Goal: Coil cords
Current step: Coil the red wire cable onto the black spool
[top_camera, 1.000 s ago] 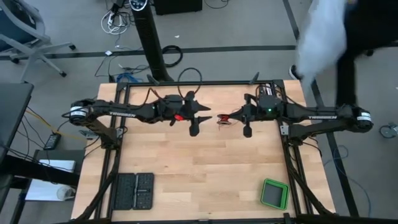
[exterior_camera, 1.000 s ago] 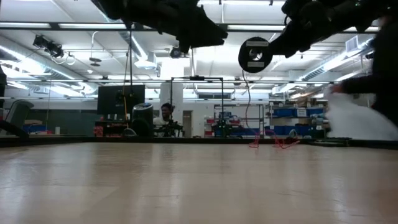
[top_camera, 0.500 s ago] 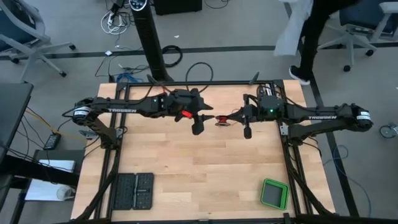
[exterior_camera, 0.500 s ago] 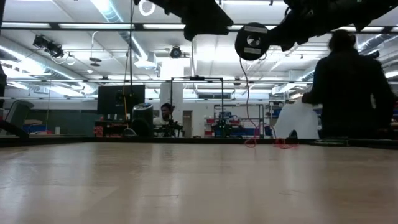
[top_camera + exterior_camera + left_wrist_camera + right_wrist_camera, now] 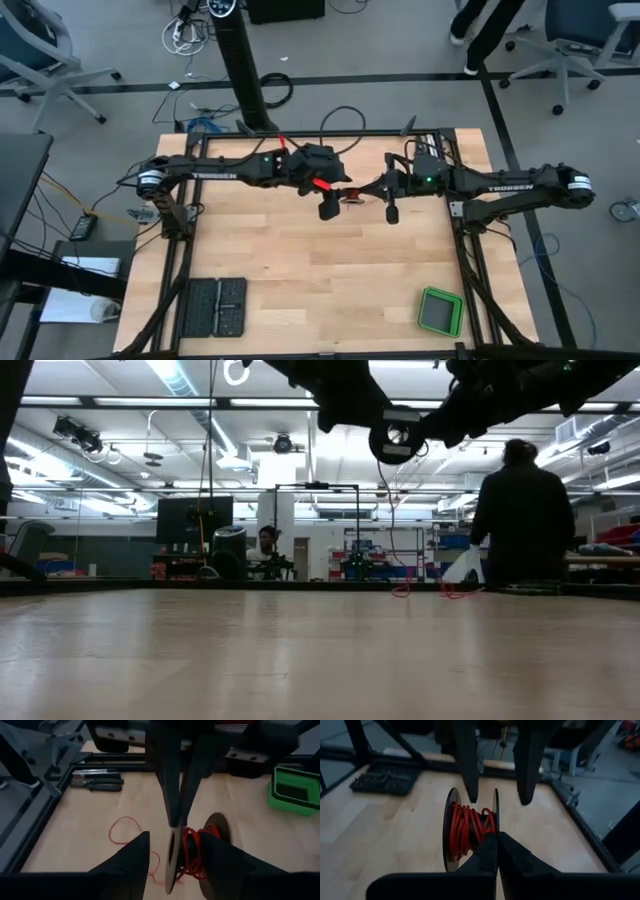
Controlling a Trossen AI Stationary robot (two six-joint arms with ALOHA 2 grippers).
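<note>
Left fingers point(image 5: 172, 865): wide apart, one on each side of the spool point(image 5: 470, 832), not yet pinching it.
Right fingers point(image 5: 498, 851): shut tight on the spool's far rim, holding it up in the air.
Spool: a small reel with two thin round sides, hanging between the two arms above the back part of the worktop point(image 5: 330, 270).
Cord point(image 5: 469, 829): thin and red, mostly wound around the middle of the spool. A loose bit lies in a loop on the worktop under the spool.
How the cord will act: I think it is very light, soft and floppy. It can slip, tangle or pop off the spool if pulled fast.
Where to hold: the hard round sides of the spool look best for gripping. The loose cord needs a gentle pinch close to the spool, so it winds on neatly.
Green box point(image 5: 441, 312): well away from the spool, near the front right corner.
Person point(image 5: 522, 510): standing in the room behind the spool.
</note>
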